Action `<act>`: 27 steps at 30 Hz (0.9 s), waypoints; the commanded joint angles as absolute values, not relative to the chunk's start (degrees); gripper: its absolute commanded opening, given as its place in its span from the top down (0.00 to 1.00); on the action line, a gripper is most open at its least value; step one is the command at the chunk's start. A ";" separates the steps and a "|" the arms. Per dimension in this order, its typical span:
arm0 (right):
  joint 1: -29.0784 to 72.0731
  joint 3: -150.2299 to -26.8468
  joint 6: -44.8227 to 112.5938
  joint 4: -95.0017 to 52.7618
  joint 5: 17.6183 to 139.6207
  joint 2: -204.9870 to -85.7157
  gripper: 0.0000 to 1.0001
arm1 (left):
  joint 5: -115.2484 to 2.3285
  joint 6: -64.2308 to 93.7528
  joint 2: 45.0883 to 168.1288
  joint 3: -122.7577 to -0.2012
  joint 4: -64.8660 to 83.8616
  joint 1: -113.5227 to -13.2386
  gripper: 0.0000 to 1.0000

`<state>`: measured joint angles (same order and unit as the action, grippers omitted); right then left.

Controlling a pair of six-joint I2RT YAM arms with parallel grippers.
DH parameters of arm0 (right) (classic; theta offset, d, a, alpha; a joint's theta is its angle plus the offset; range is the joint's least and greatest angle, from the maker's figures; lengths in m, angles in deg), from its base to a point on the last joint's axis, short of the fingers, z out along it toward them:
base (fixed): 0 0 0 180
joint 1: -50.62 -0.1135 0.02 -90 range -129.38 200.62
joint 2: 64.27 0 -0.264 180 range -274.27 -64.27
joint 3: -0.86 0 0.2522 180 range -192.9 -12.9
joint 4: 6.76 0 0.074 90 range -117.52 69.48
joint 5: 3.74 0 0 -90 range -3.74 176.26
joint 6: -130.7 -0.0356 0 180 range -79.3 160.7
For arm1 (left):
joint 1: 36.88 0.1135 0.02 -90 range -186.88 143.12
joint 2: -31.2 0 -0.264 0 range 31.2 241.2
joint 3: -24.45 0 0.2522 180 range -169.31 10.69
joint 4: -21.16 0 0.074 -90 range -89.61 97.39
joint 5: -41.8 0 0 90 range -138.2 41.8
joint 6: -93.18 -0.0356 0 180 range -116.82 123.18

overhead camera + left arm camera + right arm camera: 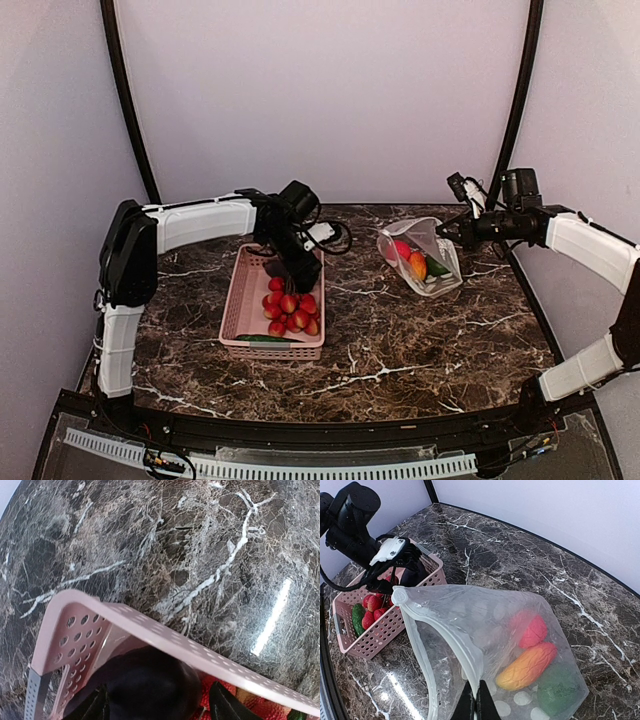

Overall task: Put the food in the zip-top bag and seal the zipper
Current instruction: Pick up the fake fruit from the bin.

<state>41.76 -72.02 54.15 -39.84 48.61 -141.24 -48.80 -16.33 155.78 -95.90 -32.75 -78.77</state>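
In the bag (470,625) — mango (527,666), red fruit (534,631)

Plain pale lilac walls (320,100) enclose a dark, white-veined marble tabletop (400,350) showing bright glare streaks.

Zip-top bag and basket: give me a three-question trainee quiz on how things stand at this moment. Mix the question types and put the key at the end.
1. True or false: the zip-top bag is already sealed along its mouth.
2. Which gripper pinches the edge of the bag's mouth? A. left B. right C. neither
3. Fill in the blank: the cucumber lies in the pink ____.

Key
1. False. The mouth gapes open.
2. B. The right gripper is closed on the edge.
3. basket
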 commanded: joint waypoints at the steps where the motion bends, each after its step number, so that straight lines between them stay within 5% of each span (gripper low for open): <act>1: 42.10 -71.41 55.08 -38.64 47.73 -140.61 1.00 | -50.84 -6.02 146.33 -89.12 -29.23 -78.45 0.33; 10: 42.12 -71.62 55.29 -39.07 47.30 -141.17 1.00 | -46.48 12.71 134.47 -75.05 -15.04 -78.37 0.32; 27: 42.10 -71.53 55.26 -39.48 47.17 -140.59 1.00 | -47.19 29.47 139.70 -73.12 -15.54 -76.70 0.49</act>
<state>41.80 -72.02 55.01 -39.90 47.91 -141.24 -46.83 27.04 139.16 -73.38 -14.93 -76.85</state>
